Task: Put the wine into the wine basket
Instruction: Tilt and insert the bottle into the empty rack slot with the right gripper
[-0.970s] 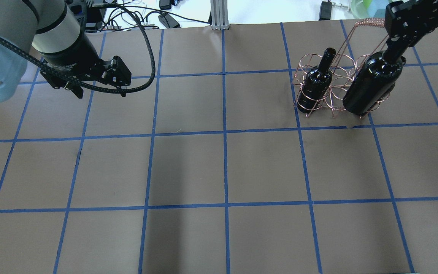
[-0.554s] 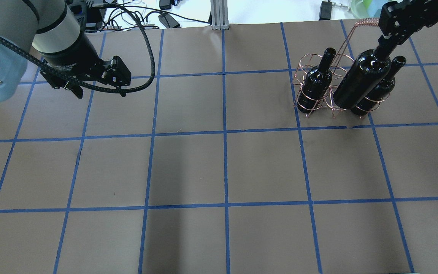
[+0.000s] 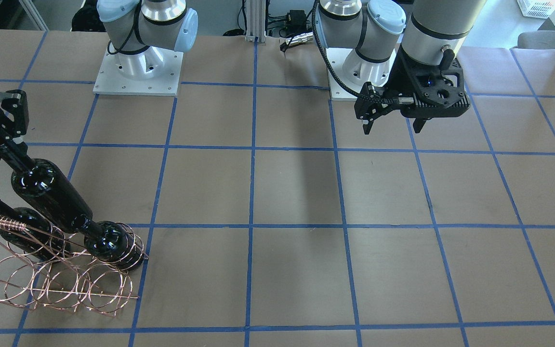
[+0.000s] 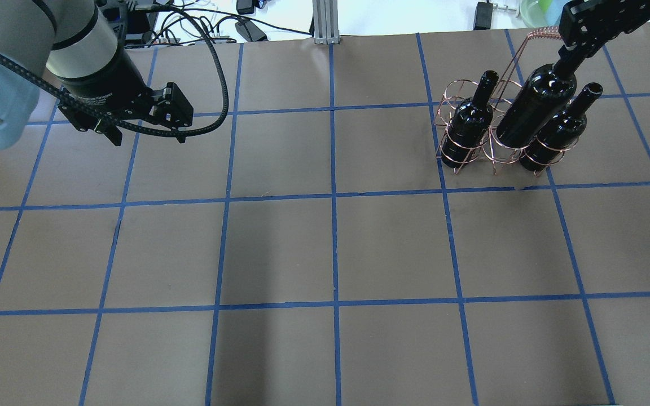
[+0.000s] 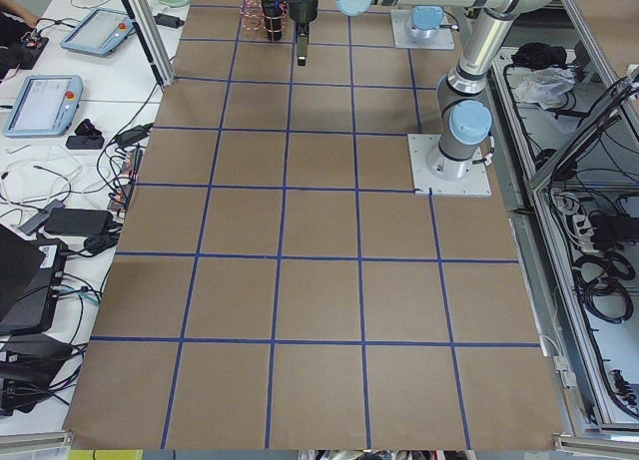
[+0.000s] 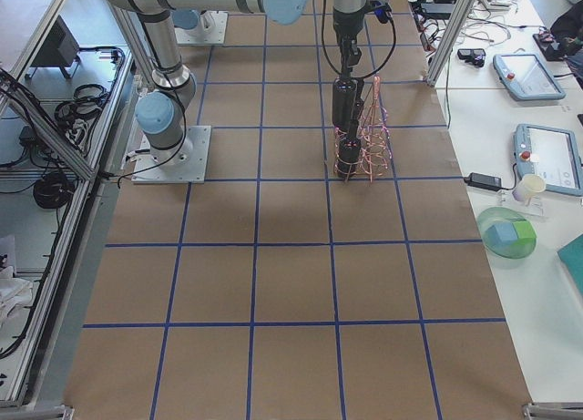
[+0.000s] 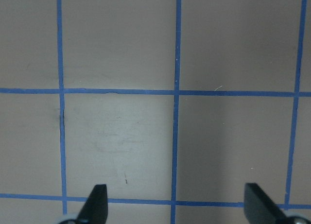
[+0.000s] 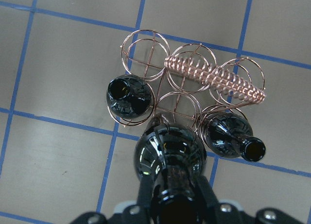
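Looking from the front, a left bottle (image 3: pixel 109 246) and a right bottle (image 3: pixel 17 224) sit in the basket (image 3: pixel 60 291) near the worktop's near left corner. The right gripper (image 3: pixel 5 149) is clamped on the neck of the wine (image 3: pixel 48 193). The left gripper (image 3: pixel 393 127) hangs spread apart, holding nothing. From above, the wine stands between them, over the middle ring. I think it must yet go down and be let go. The right wrist view looks along its long side: neck up, bottom down, near upright.

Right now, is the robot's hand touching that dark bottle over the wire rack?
Touching. The right wrist view shows the right hand clamped against both sides of the wine bottle at its neck, with no gap.
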